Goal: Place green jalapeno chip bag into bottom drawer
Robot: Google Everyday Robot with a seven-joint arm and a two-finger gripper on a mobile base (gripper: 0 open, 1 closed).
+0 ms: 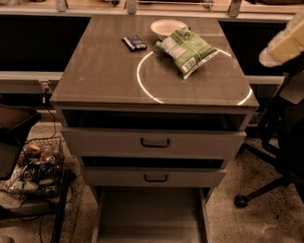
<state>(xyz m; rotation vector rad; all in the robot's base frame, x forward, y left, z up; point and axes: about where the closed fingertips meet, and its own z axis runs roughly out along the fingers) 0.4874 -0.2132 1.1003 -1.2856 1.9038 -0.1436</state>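
Observation:
The green jalapeno chip bag lies on the cabinet top, toward the back right, touching a white bowl behind it. The bottom drawer is pulled out at floor level and its flat grey floor is bare. A pale shape at the upper right edge is my arm with the gripper. It hangs above and to the right of the cabinet top, apart from the bag.
A small dark packet lies left of the bag. The two upper drawers stand slightly open. A bright arc crosses the top. An office chair stands at the right and a wire basket at the left.

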